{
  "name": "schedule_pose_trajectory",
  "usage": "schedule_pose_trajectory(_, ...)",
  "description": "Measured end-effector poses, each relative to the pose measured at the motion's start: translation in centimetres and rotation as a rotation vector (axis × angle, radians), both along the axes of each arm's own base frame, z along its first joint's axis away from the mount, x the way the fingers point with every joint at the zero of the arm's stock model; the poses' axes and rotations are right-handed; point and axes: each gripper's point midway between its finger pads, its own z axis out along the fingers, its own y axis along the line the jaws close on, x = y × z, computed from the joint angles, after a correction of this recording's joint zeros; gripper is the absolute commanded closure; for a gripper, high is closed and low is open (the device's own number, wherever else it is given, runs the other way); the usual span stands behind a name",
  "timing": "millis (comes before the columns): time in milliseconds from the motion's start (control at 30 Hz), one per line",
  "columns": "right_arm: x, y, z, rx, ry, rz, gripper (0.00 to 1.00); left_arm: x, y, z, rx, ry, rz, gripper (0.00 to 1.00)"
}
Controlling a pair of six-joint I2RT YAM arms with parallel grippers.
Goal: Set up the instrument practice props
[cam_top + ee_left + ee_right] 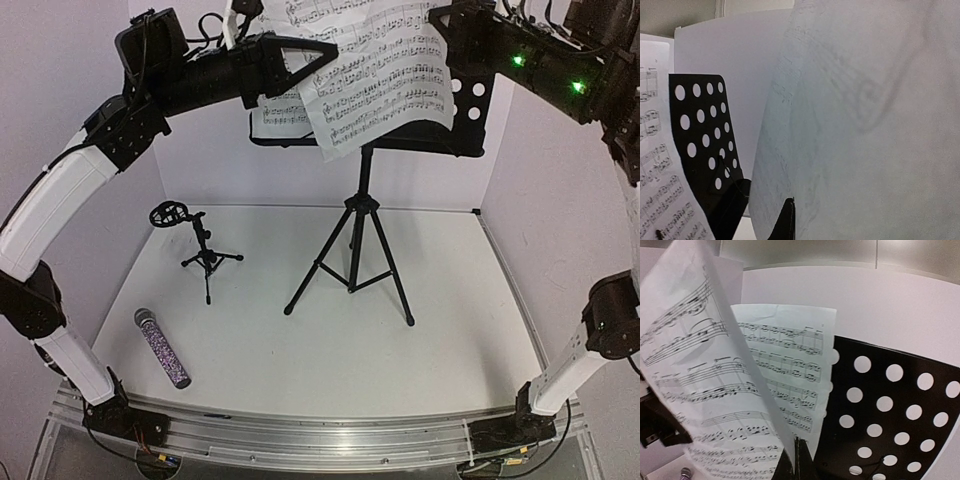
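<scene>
The black perforated music stand rises on its tripod at the back centre. One sheet-music page rests on its tray. A second page hangs tilted in front of the tray, held from both sides. My left gripper is shut on its left part, and my right gripper is shut on its right edge. The left wrist view shows one dark fingertip against the page's back. In the right wrist view the page edge runs into my shut gripper. The purple microphone lies front left, near the small mic stand.
White walls close in the table at the back and both sides. The music stand's legs spread over the table's middle. A metal rail carrying both arm bases runs along the near edge.
</scene>
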Motion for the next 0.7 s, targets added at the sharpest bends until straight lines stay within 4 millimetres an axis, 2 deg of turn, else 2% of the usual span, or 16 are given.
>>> schedule_pose_trajectory(33,0.4,-0.3,0.1,-0.001,-0.004,-0.027,1.0,-0.4,-0.5,-0.1,0.009,0.021,-0.006,1.0)
schedule_pose_trajectory(67,0.8,-0.5,0.1,0.0,-0.009,-0.056,0.93,-0.7,-0.9,-0.3,0.02,0.044,-0.01,1.0)
schedule_pose_trajectory(100,1.1,-0.6,0.1,0.0,-0.012,-0.078,0.78,-1.0,-1.2,-0.4,0.029,0.064,-0.011,1.0)
schedule_pose_trajectory(167,1.7,-0.7,-0.1,0.0,-0.017,-0.119,0.55,-1.3,-1.6,-0.6,0.045,0.106,-0.013,1.0)
schedule_pose_trajectory(200,1.9,-0.7,-0.3,-0.008,-0.021,-0.135,0.46,-1.3,-1.7,-0.6,0.05,0.123,-0.009,1.0)
schedule_pose_trajectory(267,2.4,-0.7,-0.6,-0.025,-0.022,-0.165,0.36,-0.9,-1.8,-0.4,0.053,0.153,0.007,1.0)
schedule_pose_trajectory(433,2.8,-1.8,-0.8,-0.042,-0.02,-0.244,0.26,0.4,-1.5,0.3,0.049,0.235,0.067,1.0)
schedule_pose_trajectory(700,2.5,-5.2,-2.4,-0.105,0.057,-0.333,0.25,1.0,-0.4,1.2,0.04,0.32,0.125,1.0)
